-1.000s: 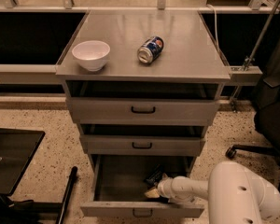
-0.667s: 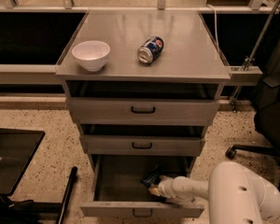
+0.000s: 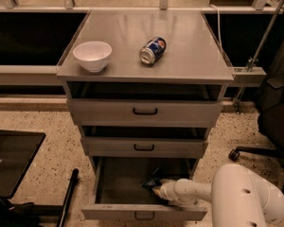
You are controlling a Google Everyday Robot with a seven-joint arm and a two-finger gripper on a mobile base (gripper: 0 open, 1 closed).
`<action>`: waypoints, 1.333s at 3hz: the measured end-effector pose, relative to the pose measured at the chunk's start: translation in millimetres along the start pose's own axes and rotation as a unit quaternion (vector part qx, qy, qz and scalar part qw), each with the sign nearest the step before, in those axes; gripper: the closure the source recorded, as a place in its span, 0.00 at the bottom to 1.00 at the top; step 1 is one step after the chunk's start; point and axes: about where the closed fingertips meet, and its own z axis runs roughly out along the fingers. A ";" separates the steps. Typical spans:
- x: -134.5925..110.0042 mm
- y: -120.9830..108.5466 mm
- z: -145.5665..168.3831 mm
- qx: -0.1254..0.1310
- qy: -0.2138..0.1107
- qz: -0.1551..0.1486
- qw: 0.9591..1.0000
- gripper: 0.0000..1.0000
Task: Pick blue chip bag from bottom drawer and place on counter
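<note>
- White arm (image 3: 246, 197): bulky rounded shell at the near right, its slimmer forearm reaching left into the cabinet's lowest level.
- Bottom drawer (image 3: 142, 214): pulled out towards the viewer, grey metal, small black handle on its near front panel; the interior is dark.
- Gripper (image 3: 157, 189): inside the bottom drawer, right of centre, at the near edge of the bag. It is nearly closed and still closing, but whether it is clamped on anything cannot be told; its tip merges with the bag in shadow.
- Bag (image 3: 151, 178): dark, crinkled, lying in the bottom drawer right of centre, just beyond the gripper and touching or almost touching it; contact cannot be confirmed.
- Floor (image 3: 52, 174): speckled, pale; a flat black tray (image 3: 12, 160) lies at the near left, well apart from the cabinet.
- Chair (image 3: 274, 122): dark, at the right edge, one castor showing on the floor.
- Middle drawer (image 3: 144, 147): pulled out slightly, black handle centred.
- Top drawer (image 3: 144, 111): pulled out slightly, black handle centred.
- Counter (image 3: 189, 56): flat grey metal top with raised side edges.
- Bowl (image 3: 92, 56): white, upright, on the counter's near left.
- Can (image 3: 153, 50): blue, lying on its side near the counter's centre, right of the bowl and apart from it.
</note>
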 end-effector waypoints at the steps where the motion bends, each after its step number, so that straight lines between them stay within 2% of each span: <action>1: -8.8 5.9 -18.9 -0.009 -0.022 -0.006 1.000 1.00; 2: -42.8 9.8 -73.8 -0.020 -0.079 -0.028 0.996 1.00; 3: -80.0 5.4 -140.1 -0.020 -0.145 -0.044 0.988 1.00; 4: -106.9 -11.1 -210.2 -0.009 -0.194 -0.057 0.979 1.00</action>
